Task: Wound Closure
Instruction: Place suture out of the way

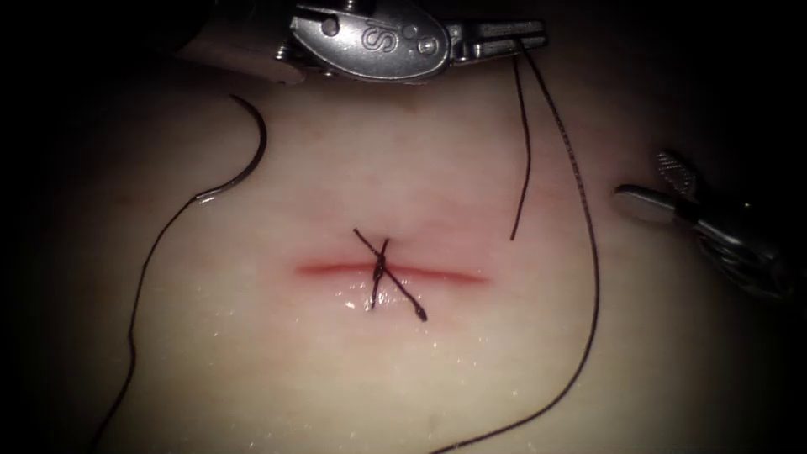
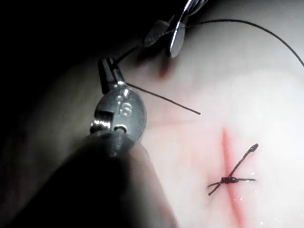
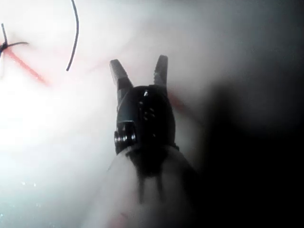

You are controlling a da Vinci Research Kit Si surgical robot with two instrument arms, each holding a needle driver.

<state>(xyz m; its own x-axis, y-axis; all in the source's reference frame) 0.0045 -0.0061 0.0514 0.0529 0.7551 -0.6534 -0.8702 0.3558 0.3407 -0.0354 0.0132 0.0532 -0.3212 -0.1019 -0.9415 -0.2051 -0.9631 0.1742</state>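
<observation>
The left tool (image 1: 504, 38) is gripping the thread (image 1: 588, 252) in closed fingers above the cut (image 1: 391, 271), the right tool (image 1: 664, 187) is waiting wide and empty, the needle (image 1: 244, 160) is lying free on the tissue (image 1: 471, 370) left of the knot (image 1: 380, 271); gentle tension is advisable.

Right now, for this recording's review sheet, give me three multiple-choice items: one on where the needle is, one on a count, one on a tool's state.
1. Where is the needle?
A. on the tissue, left of the cut
B. in the right tool
C. through the cut

2. How many knots sit on the cut?
A. none
B. one
C. three

3. The left tool is:
A. open, holding nothing
B. shut on the needle
C. shut on the thread

Key: 1 A, it lies free on the tissue. 2 B, a single tied knot. 3 C, thread hangs from its shut jaws; the right tool is open and holds nothing.
</observation>
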